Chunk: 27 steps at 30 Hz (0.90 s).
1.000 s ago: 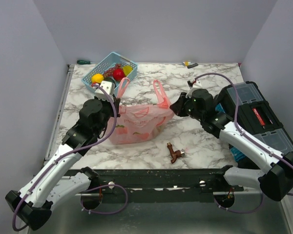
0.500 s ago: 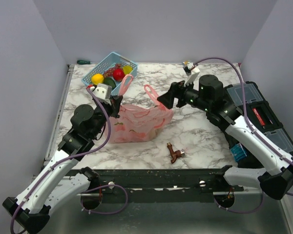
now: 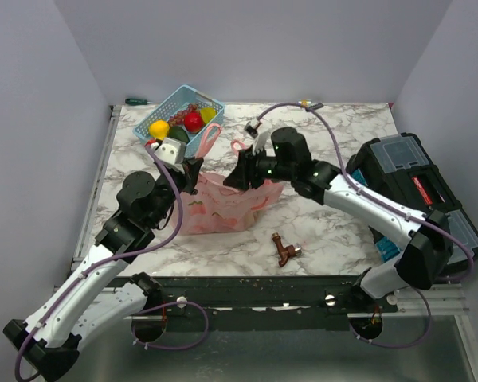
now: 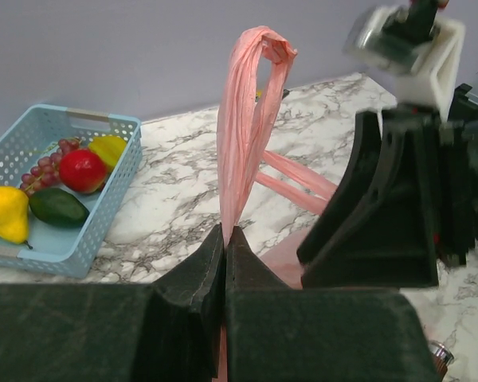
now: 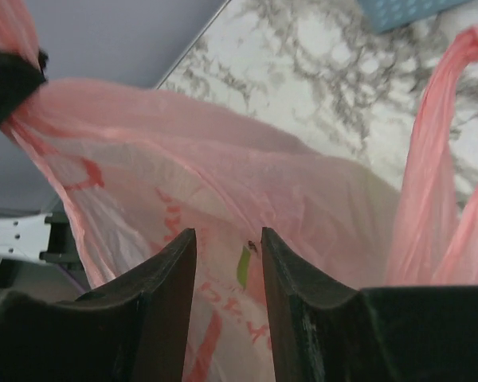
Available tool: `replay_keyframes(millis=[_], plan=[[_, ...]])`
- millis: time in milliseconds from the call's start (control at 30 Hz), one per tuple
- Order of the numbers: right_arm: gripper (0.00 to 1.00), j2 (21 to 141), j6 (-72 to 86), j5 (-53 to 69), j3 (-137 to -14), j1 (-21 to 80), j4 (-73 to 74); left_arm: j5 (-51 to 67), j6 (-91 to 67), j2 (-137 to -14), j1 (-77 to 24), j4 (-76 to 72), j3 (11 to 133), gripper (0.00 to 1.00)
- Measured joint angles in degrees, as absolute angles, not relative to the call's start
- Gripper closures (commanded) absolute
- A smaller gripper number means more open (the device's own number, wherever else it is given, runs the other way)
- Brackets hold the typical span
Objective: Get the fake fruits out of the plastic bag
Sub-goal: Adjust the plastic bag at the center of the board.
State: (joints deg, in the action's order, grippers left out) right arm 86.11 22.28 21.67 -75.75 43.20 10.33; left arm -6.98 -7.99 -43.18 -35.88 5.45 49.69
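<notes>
The pink plastic bag (image 3: 223,205) lies in the middle of the marble table. My left gripper (image 3: 193,169) is shut on one of its loop handles (image 4: 243,119) and holds it upright; its jaws (image 4: 225,232) pinch the film. My right gripper (image 3: 237,177) is open at the bag's top edge, and pink film (image 5: 223,175) fills the gap between its fingers (image 5: 227,239). A small green leaf shape (image 5: 243,264) shows through the film; the rest of the bag's contents are hidden. Fake fruits lie in the blue basket: a red one (image 3: 193,121), a yellow one (image 3: 158,127) and a green one (image 4: 57,207).
The light blue basket (image 3: 174,102) stands at the back left, also in the left wrist view (image 4: 95,119). A brown tap-like piece (image 3: 285,251) lies near the front edge. A black toolbox (image 3: 418,183) fills the right side. A green screwdriver (image 3: 135,101) lies by the back wall.
My right arm has swung left from the bag's right end to the bag's top edge, right next to my left gripper. The left gripper keeps its hold on the handle.
</notes>
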Motion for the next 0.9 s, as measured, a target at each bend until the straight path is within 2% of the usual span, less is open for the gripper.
replay_keyframes(millis=[200,367,400,500,633,733,767,900], plan=[[0.62,84.12,26.02,21.50,-63.70,51.09,5.17,-7.01,-8.34,-43.11,-36.51,5.58,49.28,1.00],[0.62,84.77,25.39,16.97,-54.74,52.34,1.21,-8.10,-9.80,-42.48,-37.34,6.20,48.49,1.00],[0.62,85.58,24.95,15.57,-54.63,52.34,1.65,-9.32,-10.74,-42.19,-37.78,6.61,48.49,0.96],[0.61,86.59,24.03,12.25,-54.68,52.31,1.74,-12.34,-16.10,-41.23,-38.48,12.05,49.54,0.75],[0.60,85.06,24.73,11.53,-52.62,52.38,-1.34,-14.61,-23.38,-36.56,-38.44,21.61,50.43,0.31],[0.60,84.66,26.79,11.70,-50.65,52.51,-4.60,-14.33,-26.76,-29.45,-38.44,27.49,50.04,0.08],[0.60,84.66,26.98,11.73,-50.52,52.60,-4.75,-14.02,-27.62,-27.03,-38.44,29.50,50.04,0.03],[0.53,84.68,28.36,11.60,-50.48,53.82,-5.54,-11.64,-30.37,-19.51,-38.44,39.20,53.17,0.01]])
